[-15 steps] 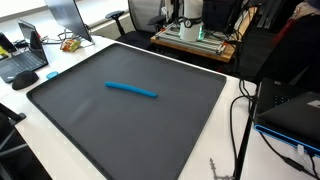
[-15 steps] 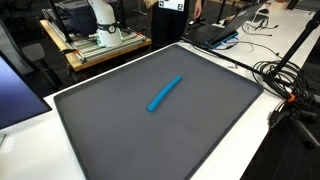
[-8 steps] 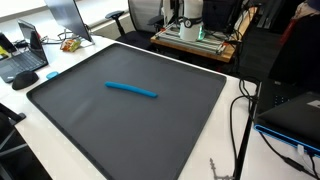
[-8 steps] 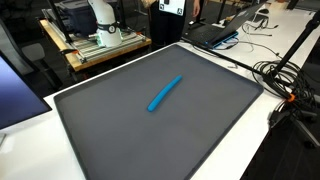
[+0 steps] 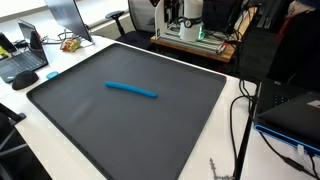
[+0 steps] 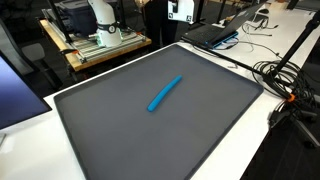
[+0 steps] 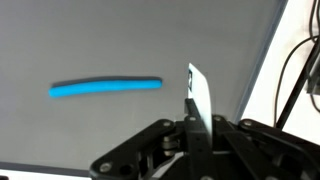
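Note:
A long blue marker-like stick (image 5: 131, 90) (image 6: 165, 94) lies flat near the middle of a dark grey mat (image 5: 120, 135) (image 6: 150, 145). In the wrist view the blue stick (image 7: 106, 87) lies ahead and to the left of my gripper (image 7: 192, 100). The gripper hangs above the mat, well off the stick, with its black fingers pressed together. A thin white strip (image 7: 198, 92) sticks up at the fingertips; whether it is a held thing or part of a finger I cannot tell. In an exterior view the gripper (image 6: 180, 10) shows only at the top edge.
The mat lies on a white table (image 5: 215, 120). An open laptop (image 5: 25, 60) stands beyond its left edge, another laptop (image 6: 215, 33) at the far side. Cables (image 6: 285, 75) trail on the right. A wooden cart (image 6: 100, 48) with the robot base stands behind.
The gripper has shifted a little at the top edge of the exterior views. The blue stick has not moved.

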Robot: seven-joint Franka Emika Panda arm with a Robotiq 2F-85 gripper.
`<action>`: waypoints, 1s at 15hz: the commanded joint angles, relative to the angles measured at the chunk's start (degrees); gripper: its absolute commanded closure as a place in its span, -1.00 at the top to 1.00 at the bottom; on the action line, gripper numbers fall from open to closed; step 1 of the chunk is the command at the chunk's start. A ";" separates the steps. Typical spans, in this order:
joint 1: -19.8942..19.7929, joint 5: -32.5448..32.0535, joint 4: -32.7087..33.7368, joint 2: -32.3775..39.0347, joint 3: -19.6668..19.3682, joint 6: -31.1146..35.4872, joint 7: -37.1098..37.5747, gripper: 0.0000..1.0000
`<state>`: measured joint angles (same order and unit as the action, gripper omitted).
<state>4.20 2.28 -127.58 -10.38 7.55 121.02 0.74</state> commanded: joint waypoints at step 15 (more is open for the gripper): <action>-2.99 -6.76 2.71 7.26 -4.97 4.53 5.91 -0.98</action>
<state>1.80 -2.40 -127.00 -4.45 3.16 127.84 5.14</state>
